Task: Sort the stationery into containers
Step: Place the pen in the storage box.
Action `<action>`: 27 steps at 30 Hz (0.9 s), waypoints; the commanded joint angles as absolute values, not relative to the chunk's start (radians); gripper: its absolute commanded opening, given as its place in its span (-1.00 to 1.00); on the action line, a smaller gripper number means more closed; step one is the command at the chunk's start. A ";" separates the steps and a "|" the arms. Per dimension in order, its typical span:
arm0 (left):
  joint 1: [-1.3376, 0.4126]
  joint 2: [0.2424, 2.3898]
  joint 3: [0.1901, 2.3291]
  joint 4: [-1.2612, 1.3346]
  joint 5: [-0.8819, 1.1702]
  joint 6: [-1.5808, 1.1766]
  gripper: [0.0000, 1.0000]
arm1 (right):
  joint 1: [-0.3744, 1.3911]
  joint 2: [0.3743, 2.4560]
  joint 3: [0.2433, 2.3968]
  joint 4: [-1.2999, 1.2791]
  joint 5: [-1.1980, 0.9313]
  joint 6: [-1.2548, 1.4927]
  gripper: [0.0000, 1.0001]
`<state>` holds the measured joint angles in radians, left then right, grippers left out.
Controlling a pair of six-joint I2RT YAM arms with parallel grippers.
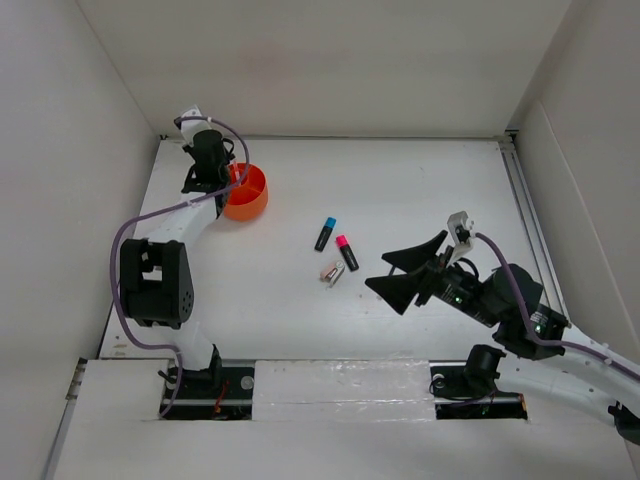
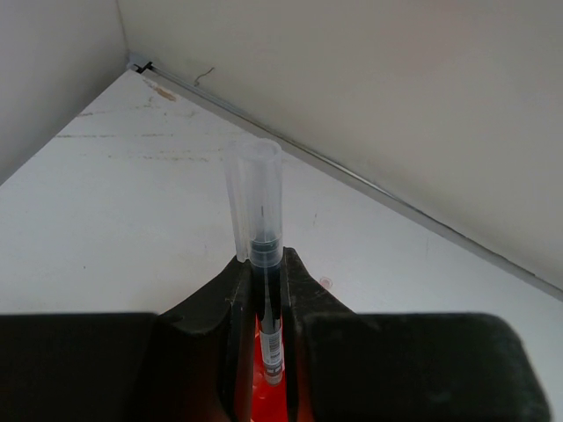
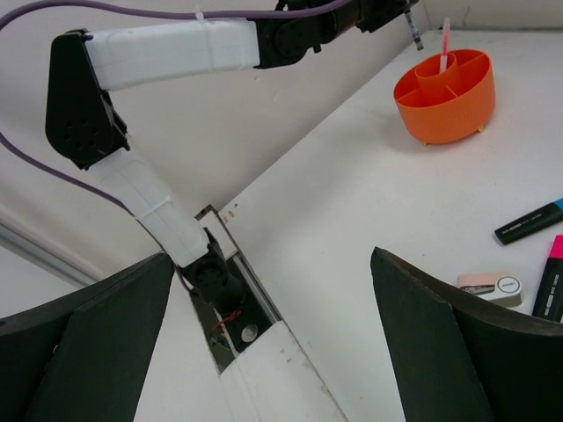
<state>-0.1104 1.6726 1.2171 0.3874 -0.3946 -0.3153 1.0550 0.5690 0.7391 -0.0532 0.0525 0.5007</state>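
Left wrist view: our left gripper [image 2: 266, 264] clamps a dark pen [image 2: 255, 193] over the organiser [image 1: 250, 205]; right gripper [image 1: 376, 271] gapes empty; highlighters [image 1: 325, 233] lie unsorted.

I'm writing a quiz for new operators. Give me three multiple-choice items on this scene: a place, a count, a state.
1. Where does the orange organiser stand? A. far left of the table B. far right C. near edge
2. How many highlighters lie on the table? A. one B. two C. four
3. The right tool is: A. open B. shut on a pen C. shut on scissors
1 A: it sits at the far left. 2 B: one blue cap, one pink. 3 A: its fingers stand wide apart, nothing between.
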 commanded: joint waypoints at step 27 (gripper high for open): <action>-0.124 1.753 1.230 0.408 -0.342 -0.331 -0.52 | 1.060 0.526 0.744 -0.035 0.057 0.499 1.00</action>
<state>-0.1192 1.7535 1.2171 0.3912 -0.3595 -0.3264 1.0550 0.5404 0.7376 -0.0563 0.0528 0.5011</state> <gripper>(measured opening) 0.233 0.999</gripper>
